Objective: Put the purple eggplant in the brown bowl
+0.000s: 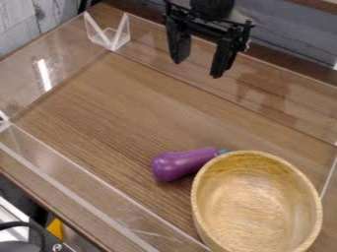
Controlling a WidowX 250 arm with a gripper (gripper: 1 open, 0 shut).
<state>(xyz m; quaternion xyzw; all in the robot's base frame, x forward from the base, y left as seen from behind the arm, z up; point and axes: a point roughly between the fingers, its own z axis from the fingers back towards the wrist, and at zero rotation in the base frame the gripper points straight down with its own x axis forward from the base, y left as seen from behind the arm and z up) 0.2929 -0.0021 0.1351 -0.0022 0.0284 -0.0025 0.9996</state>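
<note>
The purple eggplant (180, 163) lies on its side on the wooden table, its fatter end to the left and its greenish tip touching or almost touching the rim of the brown bowl (258, 239). That bowl sits at the lower right, upright, with nothing in it. My gripper (202, 57) hangs at the top centre, well above and behind the eggplant. Its two black fingers (176, 47) point down and stand apart, open, with nothing between them.
Clear acrylic walls (79, 192) ring the wooden tabletop, with a folded clear corner piece (105, 32) at the back left. Bare wood spreads across the left and middle of the table.
</note>
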